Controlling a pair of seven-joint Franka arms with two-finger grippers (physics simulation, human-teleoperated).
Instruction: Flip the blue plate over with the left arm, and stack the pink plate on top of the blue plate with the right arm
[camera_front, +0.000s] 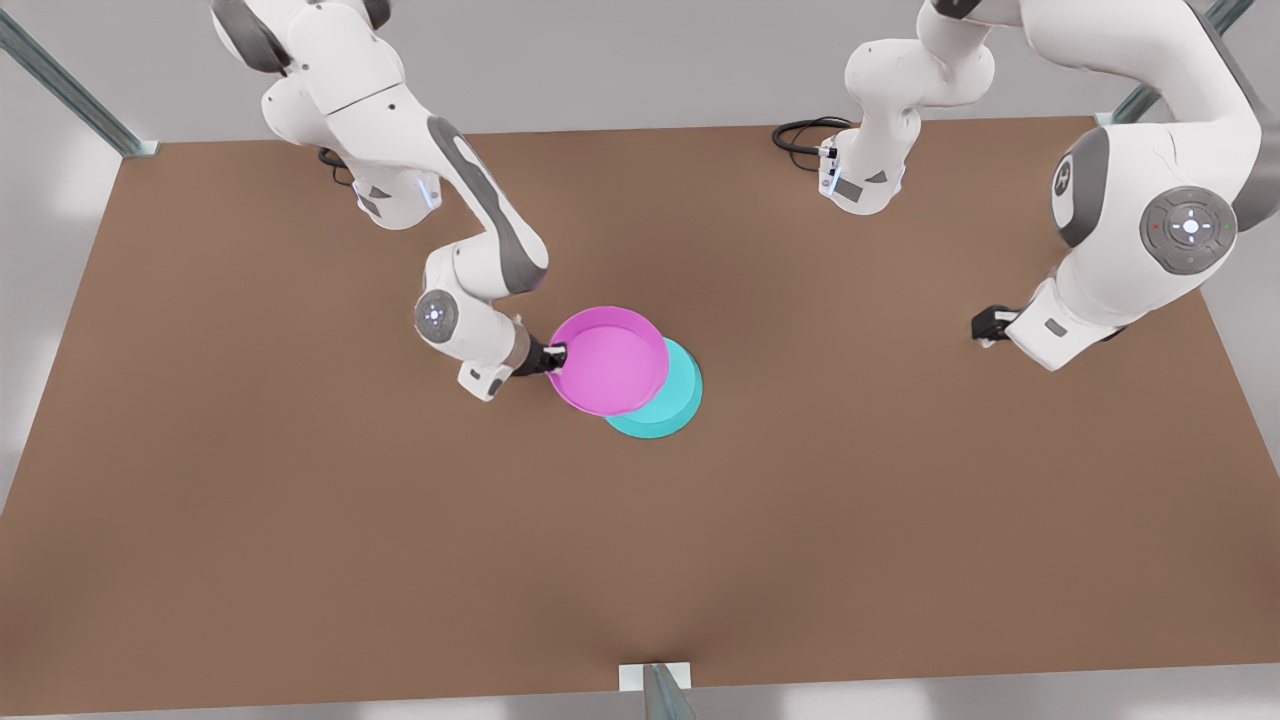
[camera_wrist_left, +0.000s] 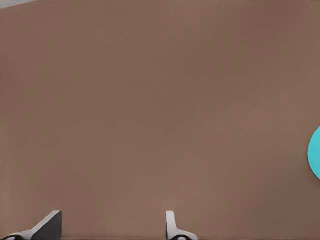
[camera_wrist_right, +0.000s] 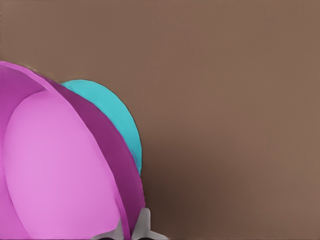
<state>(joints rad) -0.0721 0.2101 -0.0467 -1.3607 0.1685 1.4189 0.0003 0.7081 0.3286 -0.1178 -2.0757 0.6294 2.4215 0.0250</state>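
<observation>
pink plate (camera_front: 608, 360): magenta rim, lighter pink inside. blue plate (camera_front: 668, 408): plain turquoise. surface (camera_front: 300, 480): flat brown, no pattern. arms: white, grey joints. right hand (camera_front: 556, 356): black.

The counter (camera_front: 300, 520) lay bare toward the near edge and both sides. At its middle the pink plate (camera_front: 608, 360), rim pinched by the right gripper (camera_front: 556, 355), overlapped the blue plate (camera_front: 672, 400). The left gripper (camera_front: 985, 325) waited well apart, its fingers (camera_wrist_left: 172, 225) spread above bare counter.
</observation>
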